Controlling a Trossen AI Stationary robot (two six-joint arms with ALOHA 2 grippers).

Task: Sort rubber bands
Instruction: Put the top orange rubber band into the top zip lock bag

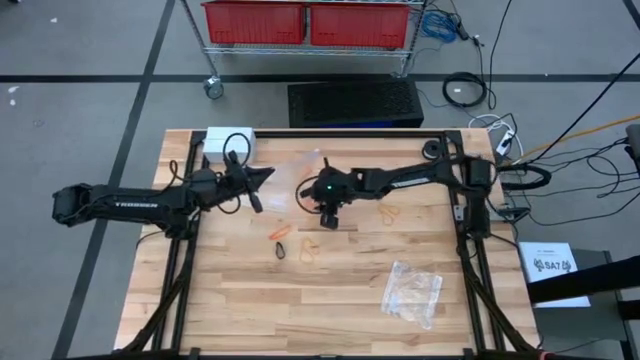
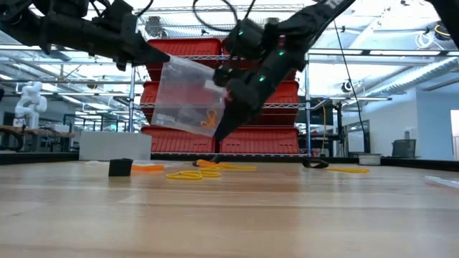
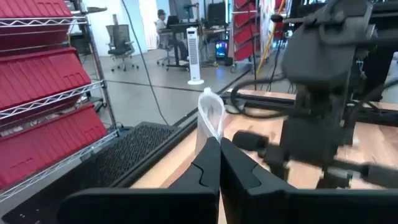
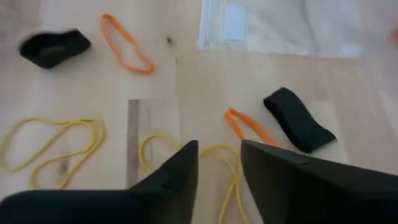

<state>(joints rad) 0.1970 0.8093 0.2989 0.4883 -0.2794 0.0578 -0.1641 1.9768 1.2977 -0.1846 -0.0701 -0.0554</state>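
My left gripper [image 1: 268,178] is shut on a clear plastic bag [image 2: 185,93] held above the table's far middle. Orange bands [image 2: 208,120] sit inside the bag. My right gripper [image 4: 219,163] is open and points down just above the loose rubber bands. An orange band [image 4: 250,127], a black band [image 4: 298,121] and a yellow band [image 4: 214,155] lie on the wood close to its fingertips. Farther off lie another orange band [image 4: 124,42], a black band [image 4: 55,46] and a yellow band [image 4: 56,142]. One more yellow band [image 1: 390,213] lies under the right arm. My left gripper pinches the clear bag by a thin strip of its upper edge [image 3: 210,115] between the two shut fingers, which come level from the table's left. The bag hangs below and beyond the fingers, lifted clear of the table and slightly tilted [image 2: 161,63].
A second clear bag [image 1: 412,290] lies on the near right of the table. A white box [image 1: 230,142] stands at the far left corner. A small black band [image 2: 120,166] sits on the wood. Red bins [image 1: 305,22] fill a wire rack beyond the far edge.
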